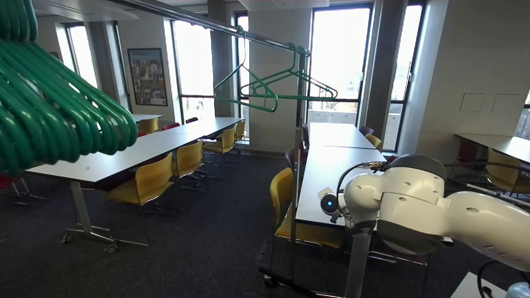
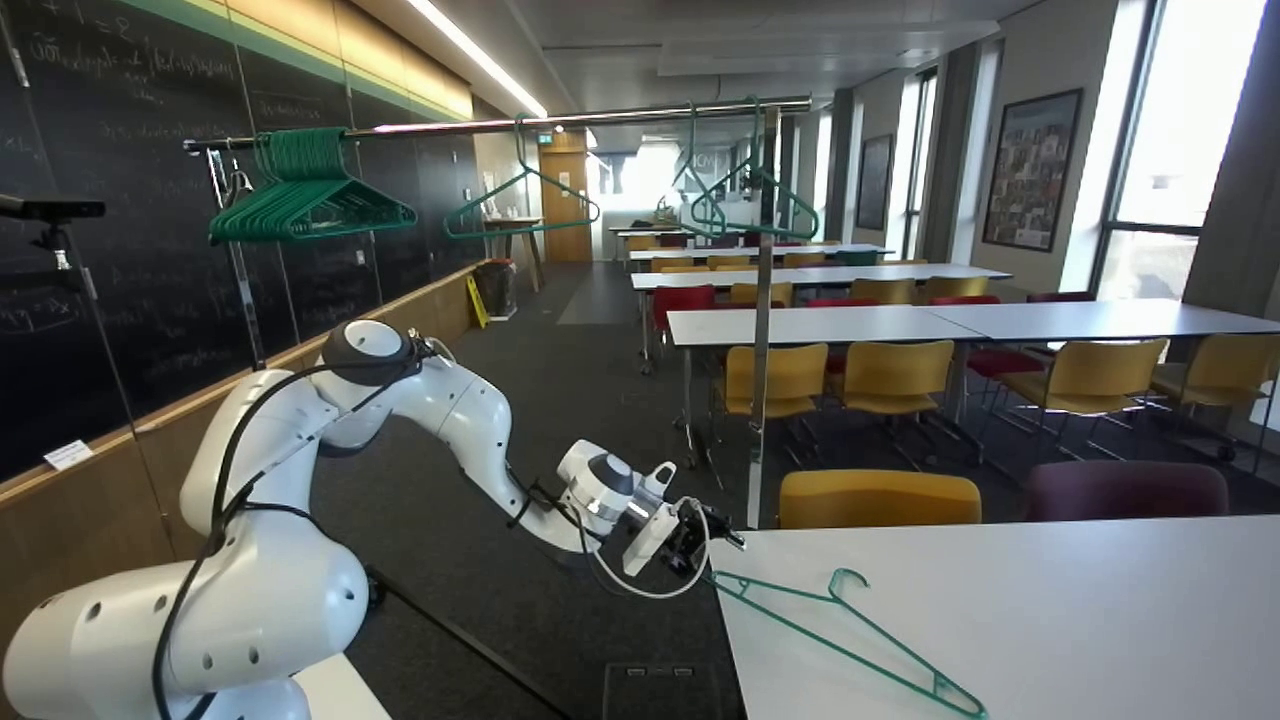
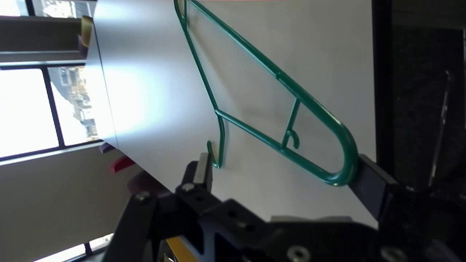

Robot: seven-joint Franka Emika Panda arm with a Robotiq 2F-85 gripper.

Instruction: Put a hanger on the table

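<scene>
The green hanger lies on the white table [image 2: 1080, 610], near its end edge. The hanger [image 2: 890, 642] also shows in the wrist view [image 3: 255, 52], its hook resting on the white top. My gripper [image 2: 724, 552] is at the table edge beside one end of the hanger. In the wrist view my gripper [image 3: 284, 167] is open, its fingers wide apart. The hanger's rounded corner lies between them, close to or touching the right finger; I cannot tell which. In an exterior view the table [image 1: 337, 165] is partly behind the arm, and the gripper and this hanger are hidden there.
A metal clothes rail [image 2: 450, 127] carries a bunch of green hangers [image 2: 310, 200] and a few separate ones. Its upright post [image 2: 762, 380] stands close beyond the gripper. Yellow [image 2: 880, 498] and purple [image 2: 1125, 490] chairs stand along the table's far side.
</scene>
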